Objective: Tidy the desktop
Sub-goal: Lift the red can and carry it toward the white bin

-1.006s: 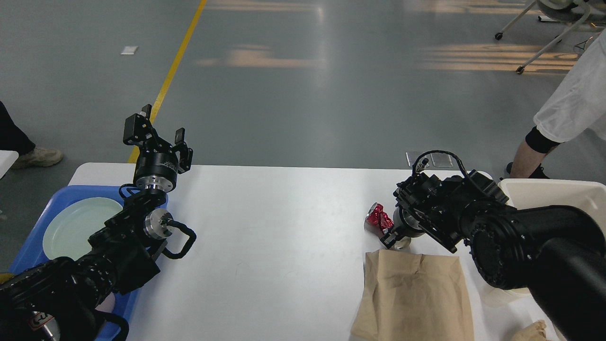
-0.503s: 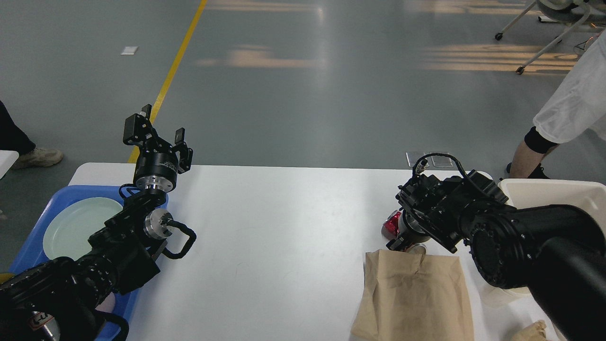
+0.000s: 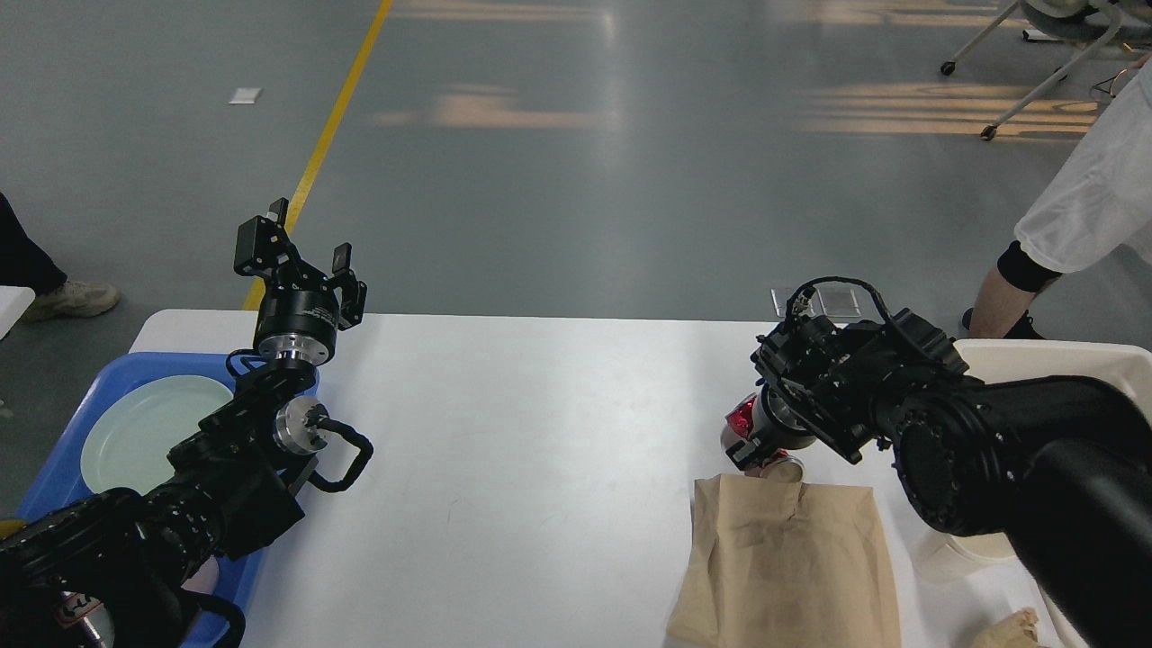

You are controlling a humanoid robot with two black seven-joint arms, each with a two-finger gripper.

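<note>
White and smooth, the large rectangular desktop [image 3: 540,468] is spreading across the near half of the view, with grey floor beyond its far edge. My left gripper [image 3: 301,256] is pointing up over the far left corner, its two fingers standing well apart with nothing between them. Just below it, a blue plastic tray [image 3: 67,459] is sitting at the left edge, carrying a pale green round plate [image 3: 144,432]. My right gripper [image 3: 751,450] is reaching down at the right side of the desktop, at a crumpled red foil wrapper [image 3: 740,416]; I cannot tell whether the fingers are closed on it, since the wrist is partly hiding them. Right beside it on the near side, a flat brown paper bag [image 3: 783,567] is lying on the surface. A beige rectangular bin [image 3: 1053,355] is standing at the far right
</note>
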